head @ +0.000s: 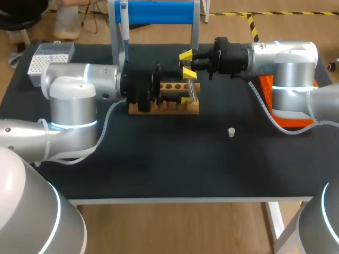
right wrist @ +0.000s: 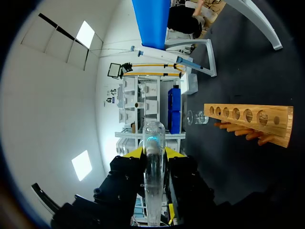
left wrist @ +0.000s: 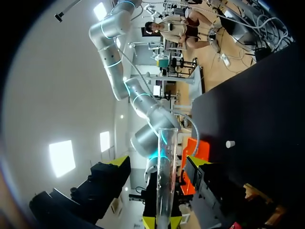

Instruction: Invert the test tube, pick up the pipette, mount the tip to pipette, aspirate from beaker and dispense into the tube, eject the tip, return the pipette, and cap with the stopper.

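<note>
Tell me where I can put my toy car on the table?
The wide bare strip of table between the wooden rack and the front edge is free, left of the little white stopper. It's crowded at the rack, where the left claw and right claw meet at the test tube.

Test tube [left wrist: 165,176], seemingly in right gripper

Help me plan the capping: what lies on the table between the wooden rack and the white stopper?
Nothing; in the head view the black table between the wooden rack and the white stopper is bare.
</note>
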`<state>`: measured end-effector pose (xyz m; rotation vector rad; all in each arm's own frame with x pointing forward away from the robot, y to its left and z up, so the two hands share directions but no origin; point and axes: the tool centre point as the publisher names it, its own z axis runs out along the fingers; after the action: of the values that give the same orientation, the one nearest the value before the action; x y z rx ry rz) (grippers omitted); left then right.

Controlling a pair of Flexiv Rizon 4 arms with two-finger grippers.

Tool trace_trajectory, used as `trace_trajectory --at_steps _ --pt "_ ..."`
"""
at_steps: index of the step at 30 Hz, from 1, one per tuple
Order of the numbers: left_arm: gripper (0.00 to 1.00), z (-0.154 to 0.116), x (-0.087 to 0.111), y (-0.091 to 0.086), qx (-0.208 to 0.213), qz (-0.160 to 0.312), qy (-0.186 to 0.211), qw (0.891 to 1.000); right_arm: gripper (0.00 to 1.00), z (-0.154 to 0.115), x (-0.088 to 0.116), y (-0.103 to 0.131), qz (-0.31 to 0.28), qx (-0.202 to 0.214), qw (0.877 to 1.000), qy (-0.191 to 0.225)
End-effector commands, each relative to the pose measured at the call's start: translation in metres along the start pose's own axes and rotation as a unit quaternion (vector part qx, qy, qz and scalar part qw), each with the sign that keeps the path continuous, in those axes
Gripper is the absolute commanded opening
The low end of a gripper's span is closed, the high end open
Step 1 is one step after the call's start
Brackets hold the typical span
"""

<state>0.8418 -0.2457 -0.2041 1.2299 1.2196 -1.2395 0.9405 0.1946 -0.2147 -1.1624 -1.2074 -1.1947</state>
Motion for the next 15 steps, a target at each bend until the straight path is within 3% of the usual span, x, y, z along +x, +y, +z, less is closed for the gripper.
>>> trace_trajectory --at_steps 1,5,6,7,12,15 --pt "0.80 0.0003 0.0028 0.0016 0.001 0.002 -0.003 1.000 0.00 -0.0005 0.0006 -0.0001 0.000 0.000 1.000 -0.001" --pt "0.73 0.0014 0.0036 0.0024 0.005 0.000 -0.001 1.000 0.00 -0.0005 0.0006 -0.0001 0.000 0.000 1.000 -0.001" --pt "0.65 0.0018 0.0037 0.0024 0.005 0.000 0.000 1.000 0.00 -0.0005 0.0006 -0.0001 0.000 0.000 1.000 -0.001" --pt "0.51 0.0018 0.0037 0.0023 0.005 0.000 0.000 1.000 0.00 -0.0005 0.0006 -0.0001 0.000 0.000 1.000 -0.001" --pt "0.47 0.0012 0.0044 0.0020 0.005 -0.001 0.000 1.000 0.00 -0.0005 0.0006 -0.0001 0.000 0.000 1.000 -0.001" --pt "0.33 0.0011 0.0047 0.0019 0.005 -0.003 0.000 1.000 0.00 -0.0005 0.0006 -0.0001 0.000 0.000 1.000 -0.001"
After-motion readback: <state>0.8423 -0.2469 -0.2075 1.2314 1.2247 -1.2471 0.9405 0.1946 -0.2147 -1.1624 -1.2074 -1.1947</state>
